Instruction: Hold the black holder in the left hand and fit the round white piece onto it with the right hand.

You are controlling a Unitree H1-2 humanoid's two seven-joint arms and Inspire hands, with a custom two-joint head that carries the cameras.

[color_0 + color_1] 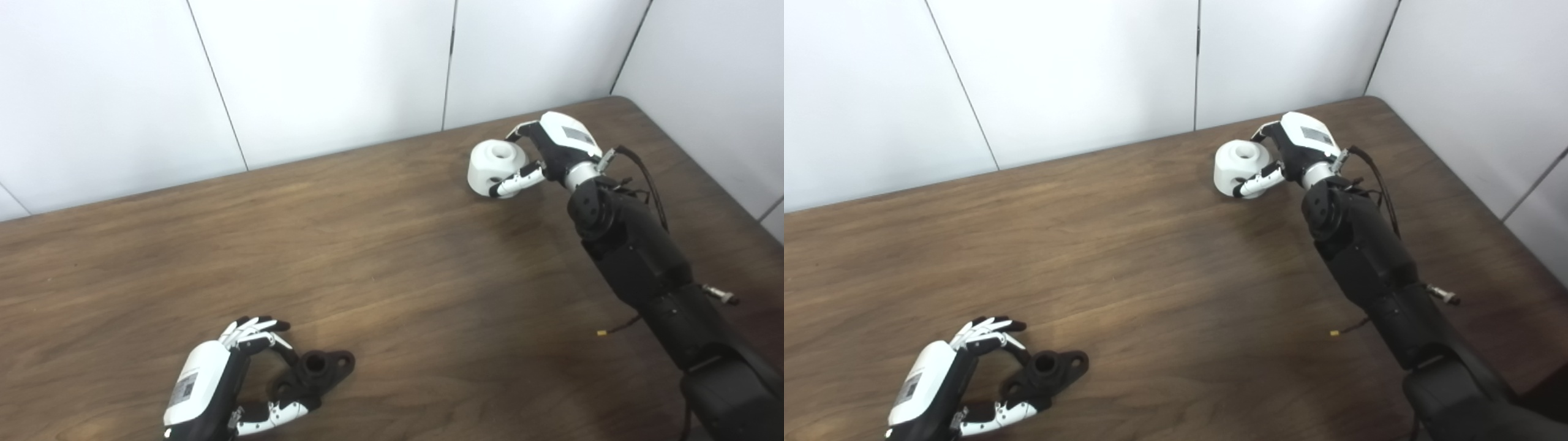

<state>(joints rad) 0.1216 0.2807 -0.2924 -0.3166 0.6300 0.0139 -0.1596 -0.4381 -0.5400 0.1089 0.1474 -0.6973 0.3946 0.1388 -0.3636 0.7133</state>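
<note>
Dark wooden table (392, 245) against white panelled walls (331, 67)

- No text, brand or number reads clearly anywhere.
- The left hand (205, 386) carries a small grey label on its back, behind the fingers (254, 327): too blurred.
- The right hand (554, 150) shows a similar grey patch: unreadable.

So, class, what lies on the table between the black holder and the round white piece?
Nothing: only bare wooden table lies between black holder and round white piece, in both eye views.

Right robot hand (1295, 150) around white piece (1240, 166)
</note>
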